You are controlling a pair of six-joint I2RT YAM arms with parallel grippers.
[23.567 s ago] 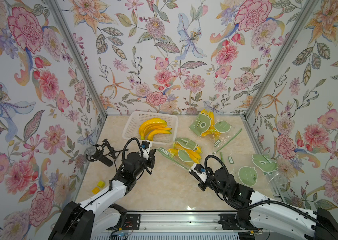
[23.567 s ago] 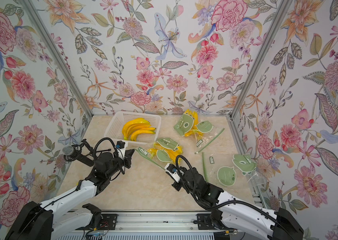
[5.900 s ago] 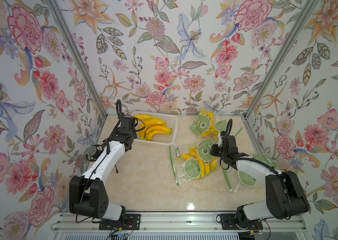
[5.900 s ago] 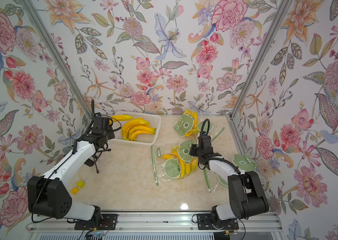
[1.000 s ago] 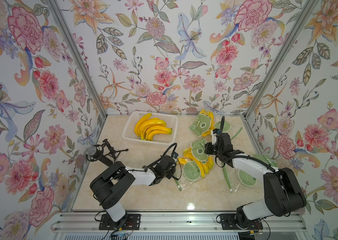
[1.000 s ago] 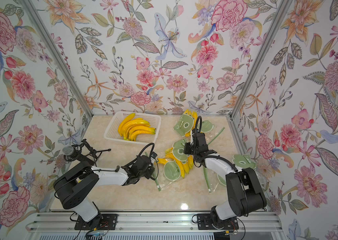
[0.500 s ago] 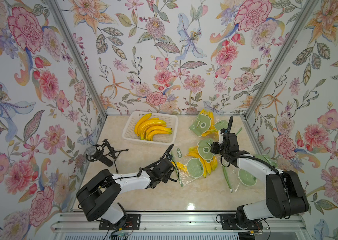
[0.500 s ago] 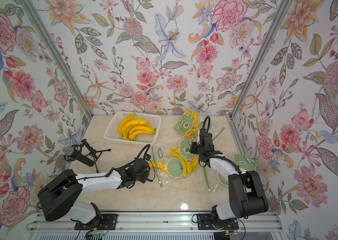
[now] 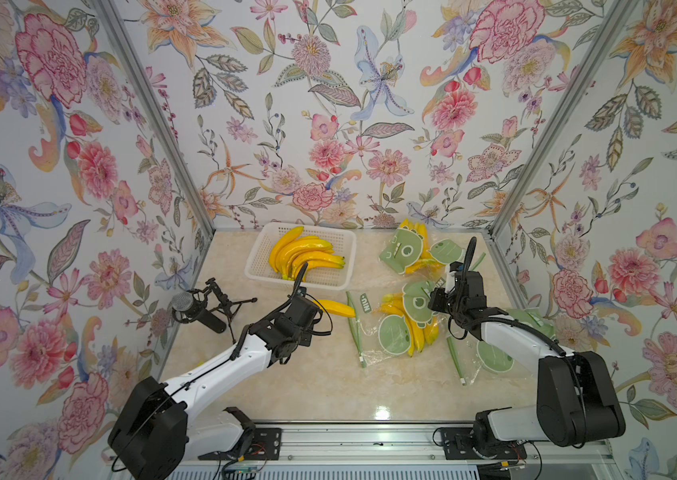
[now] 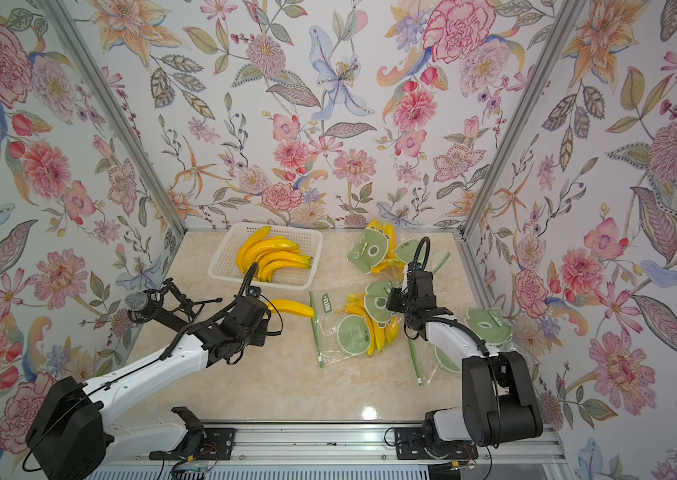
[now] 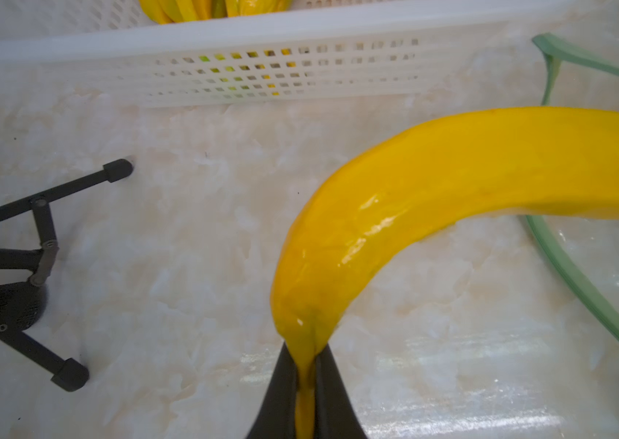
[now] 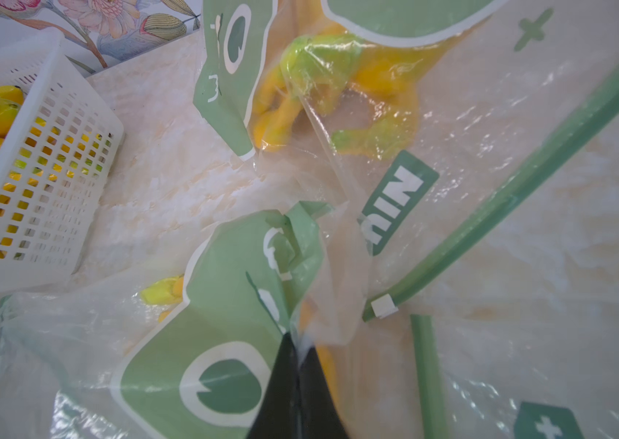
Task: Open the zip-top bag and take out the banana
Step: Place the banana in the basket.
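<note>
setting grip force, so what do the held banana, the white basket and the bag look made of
The banana: probably moulded plastic, glossy; sharp highlights, even yellow. The white basket: rigid plastic, matte, moulded grid holes. The zip-top bag: thin clear film, crinkled and shiny, green printed patches.

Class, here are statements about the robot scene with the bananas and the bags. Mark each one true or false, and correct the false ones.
1. The left gripper pinches a banana by its end. True.
2. The white basket is empty. False: it holds several bananas.
3. The right gripper is shut on the zip-top bag. True.
4. The pinched banana is inside the bag. False: it is outside, by the bag's green zip strip.
</note>
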